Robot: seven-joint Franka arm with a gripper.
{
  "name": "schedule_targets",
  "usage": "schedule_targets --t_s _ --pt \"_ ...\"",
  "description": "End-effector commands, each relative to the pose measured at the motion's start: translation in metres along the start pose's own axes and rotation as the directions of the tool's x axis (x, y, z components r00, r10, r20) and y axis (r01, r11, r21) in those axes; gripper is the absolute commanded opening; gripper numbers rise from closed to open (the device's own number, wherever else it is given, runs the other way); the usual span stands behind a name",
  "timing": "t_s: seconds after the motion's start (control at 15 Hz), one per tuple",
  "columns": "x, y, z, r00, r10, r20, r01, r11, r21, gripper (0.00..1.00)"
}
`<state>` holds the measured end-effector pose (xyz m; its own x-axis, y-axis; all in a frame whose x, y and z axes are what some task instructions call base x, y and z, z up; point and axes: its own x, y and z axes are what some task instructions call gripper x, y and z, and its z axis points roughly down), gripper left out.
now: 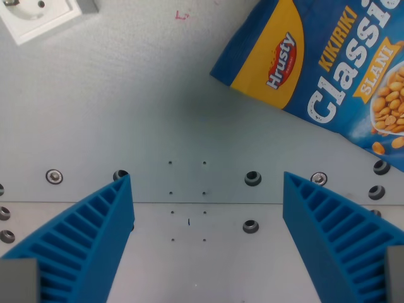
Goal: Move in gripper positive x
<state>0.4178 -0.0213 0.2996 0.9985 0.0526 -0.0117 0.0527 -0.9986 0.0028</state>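
My gripper [207, 180] is open and empty, its two blue ribbed fingers [95, 227] spread wide at the bottom of the wrist view, over a grey metal table [126, 107]. A blue and yellow peanut bag [322, 69] marked "Hrusty Classic" lies flat at the wrist view's upper right, apart from the fingers and well beyond their tips.
A white power socket [38, 16] sits at the wrist view's top left corner. A row of bolts and holes [252, 178] runs across the table between the fingertips, beside a plate seam. A small pink mark [182, 15] is at the top.
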Motion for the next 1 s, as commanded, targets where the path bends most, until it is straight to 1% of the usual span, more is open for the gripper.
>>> schedule_targets --t_s 0.07,1.0 --pt "0.005 0.000 -0.002 1.000 0.000 -0.005 0.000 1.000 0.000 1.00" --pt "0.075 0.000 -0.002 1.000 0.000 -0.005 0.000 1.000 0.000 1.00"
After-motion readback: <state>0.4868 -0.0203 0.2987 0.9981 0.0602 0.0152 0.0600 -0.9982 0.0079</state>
